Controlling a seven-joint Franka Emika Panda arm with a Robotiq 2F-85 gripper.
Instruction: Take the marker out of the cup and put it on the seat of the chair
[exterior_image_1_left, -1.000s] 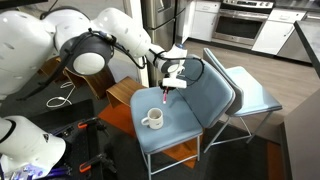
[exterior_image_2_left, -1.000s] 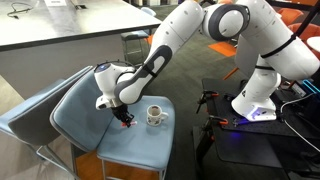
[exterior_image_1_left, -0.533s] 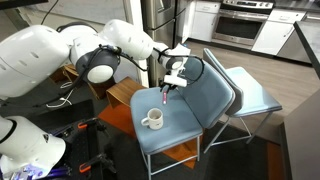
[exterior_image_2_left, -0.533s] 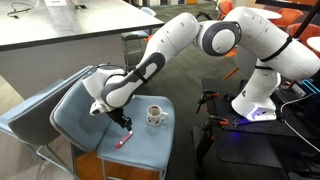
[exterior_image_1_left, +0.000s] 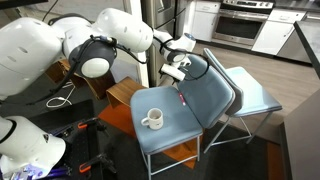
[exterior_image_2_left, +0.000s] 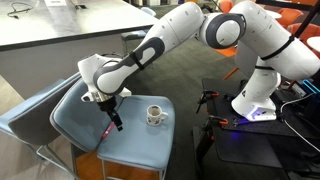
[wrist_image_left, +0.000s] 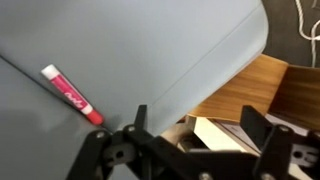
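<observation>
The red marker (exterior_image_1_left: 182, 99) (exterior_image_2_left: 106, 131) lies flat on the steel-blue chair's seat (exterior_image_1_left: 190, 125) (exterior_image_2_left: 140, 150), near the backrest. In the wrist view the marker (wrist_image_left: 70, 95) rests free on the blue padding, off to the left of the fingers. My gripper (exterior_image_1_left: 176, 63) (exterior_image_2_left: 106, 100) (wrist_image_left: 195, 125) hangs above the seat, open, with nothing between its fingers. The white cup (exterior_image_1_left: 152, 119) (exterior_image_2_left: 155, 115) stands upright on the seat's front part, apart from the marker.
A paler blue chair (exterior_image_1_left: 255, 92) (exterior_image_2_left: 30, 112) stands right behind the steel-blue one. A brown wooden seat (exterior_image_1_left: 121, 92) (wrist_image_left: 250, 90) sits beside and below it. My own white base (exterior_image_2_left: 258, 100) and black gear are on a raised stand nearby.
The gripper has opened and let go of the marker, which now lies on the seat. The gripper has lifted up and away from the seat.
</observation>
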